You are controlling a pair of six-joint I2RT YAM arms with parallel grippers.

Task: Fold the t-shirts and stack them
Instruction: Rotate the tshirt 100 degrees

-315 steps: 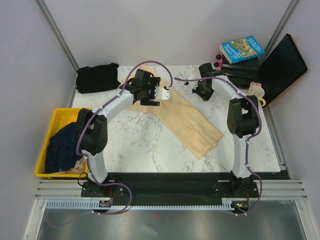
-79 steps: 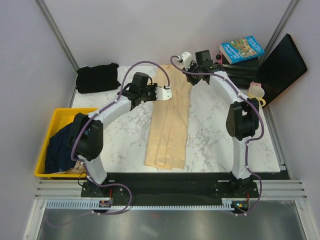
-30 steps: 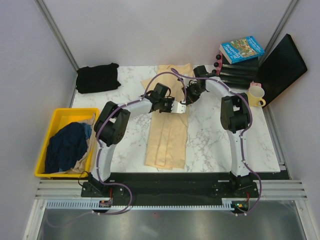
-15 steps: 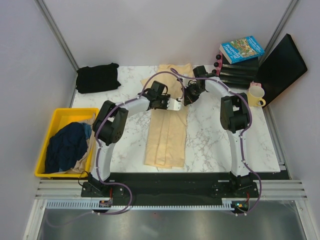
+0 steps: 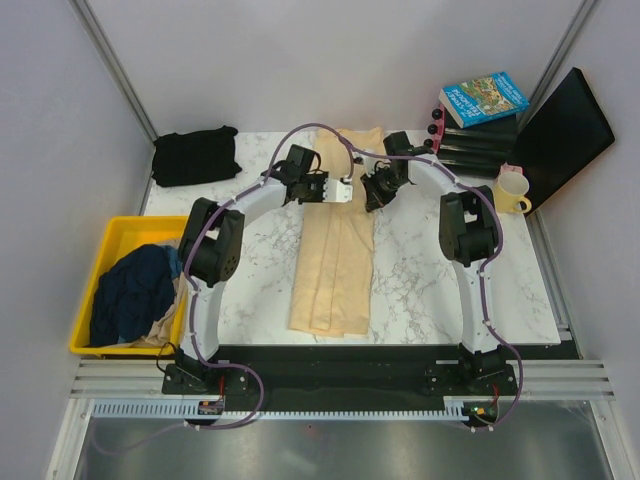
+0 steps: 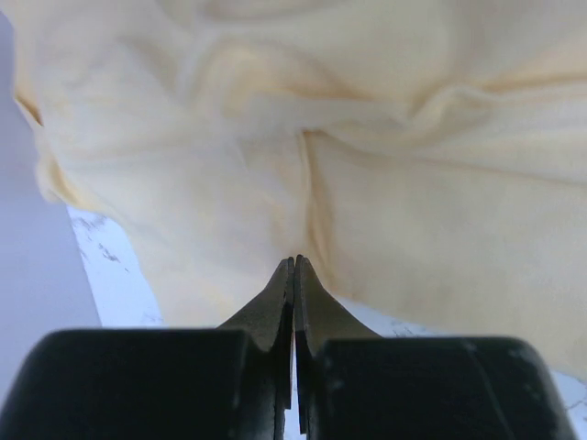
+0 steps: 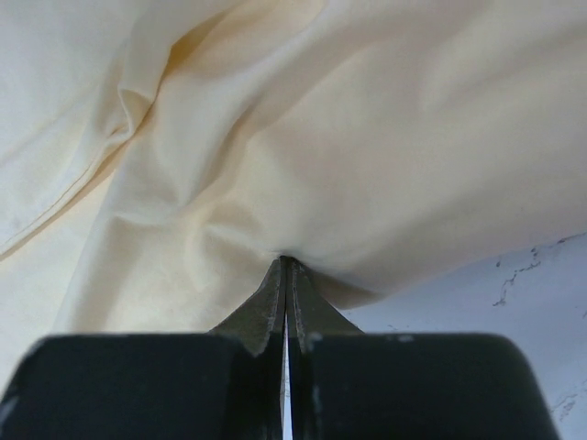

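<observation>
At upper centre of the top view, the left gripper [image 6: 294,266] and right gripper [image 7: 283,264] each pinch a fold of the cream-yellow t-shirt [image 5: 335,262], a long strip on the marble table [image 5: 430,275]; black t-shirt [image 5: 195,156] upper left, navy t-shirt [image 5: 130,292] in the yellow bin [image 5: 120,225]; the book [image 5: 483,97] title is unreadable
</observation>
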